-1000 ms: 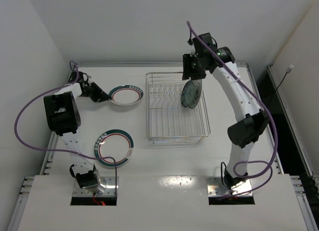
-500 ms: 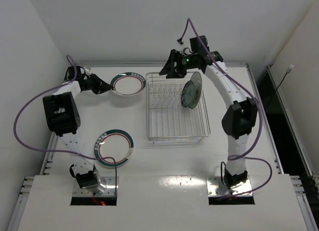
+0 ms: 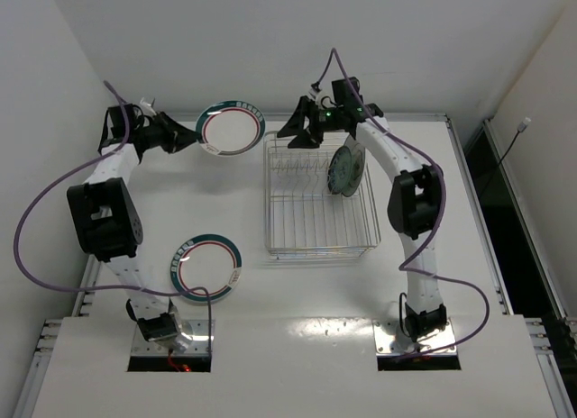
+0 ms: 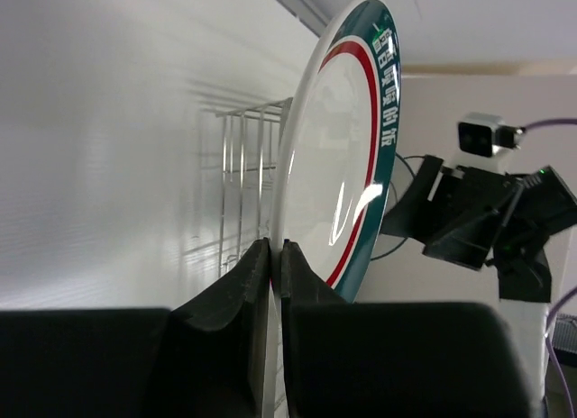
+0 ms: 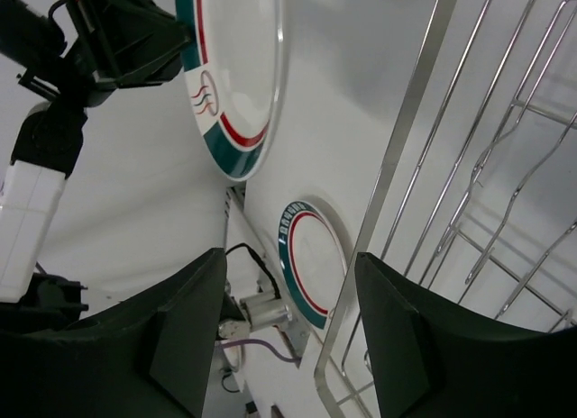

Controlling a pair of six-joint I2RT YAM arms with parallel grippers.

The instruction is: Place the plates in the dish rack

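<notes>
My left gripper [image 3: 195, 135] is shut on the rim of a white plate with teal and red rings [image 3: 232, 127], held up on edge in the air left of the dish rack [image 3: 320, 249]. In the left wrist view the fingers [image 4: 252, 283] pinch that plate [image 4: 338, 166]. A second ringed plate [image 3: 207, 268] lies flat at the front left. A small teal patterned plate [image 3: 346, 168] stands on edge in the rack. My right gripper [image 3: 296, 130] is open and empty above the rack's back left corner, close to the held plate. The pale grey plate stands in the rack behind the teal patterned one.
The rack's silver wire frame [image 5: 406, 157] fills the right of the right wrist view, with the held plate [image 5: 236, 67] and the lying plate [image 5: 311, 265] beyond it. Purple cables loop from both arms. White walls close the back and left.
My left gripper has lifted the ringed plate off the table and tilted it on edge, moving it back and up. My right gripper has opened wider and swung left.
</notes>
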